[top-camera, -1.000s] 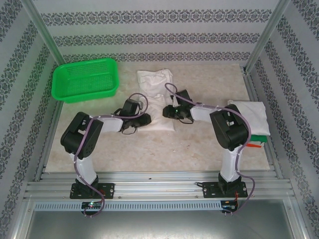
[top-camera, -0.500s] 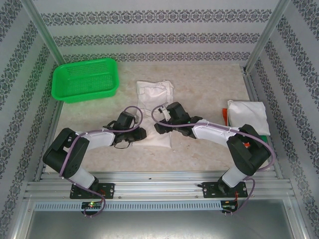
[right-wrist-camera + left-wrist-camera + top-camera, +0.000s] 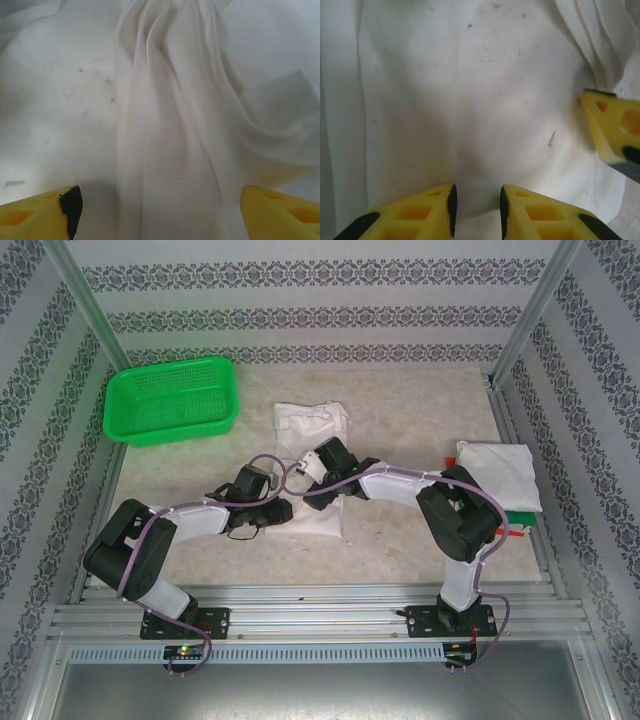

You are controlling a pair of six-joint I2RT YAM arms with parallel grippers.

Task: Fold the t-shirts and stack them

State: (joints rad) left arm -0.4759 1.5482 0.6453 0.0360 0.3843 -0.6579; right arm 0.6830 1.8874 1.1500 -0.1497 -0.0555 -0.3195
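Note:
A wrinkled white t-shirt (image 3: 312, 425) lies lengthwise in the middle of the table. Both grippers hover low over its near half. My left gripper (image 3: 285, 508) comes in from the left; in the left wrist view its jaws (image 3: 476, 192) stand a narrow gap apart over flat cloth (image 3: 470, 100), with nothing pinched that I can see. My right gripper (image 3: 306, 478) reaches in from the right, and its jaws (image 3: 157, 195) are wide open above a ridge of folds (image 3: 170, 125). One yellow finger (image 3: 612, 127) of the right gripper shows beside the left one. A stack of folded t-shirts (image 3: 500, 475) sits at the right edge.
A green mesh basket (image 3: 172, 400) stands at the back left. The right-hand stack shows orange-red and green edges (image 3: 512, 525) at its near side. Metal frame posts and patterned walls close in the table on three sides.
The right gripper has opened, let go of the cloth and slid left over the shirt. The left arm has moved toward the front edge. The shirt now lies a little nearer the front edge.

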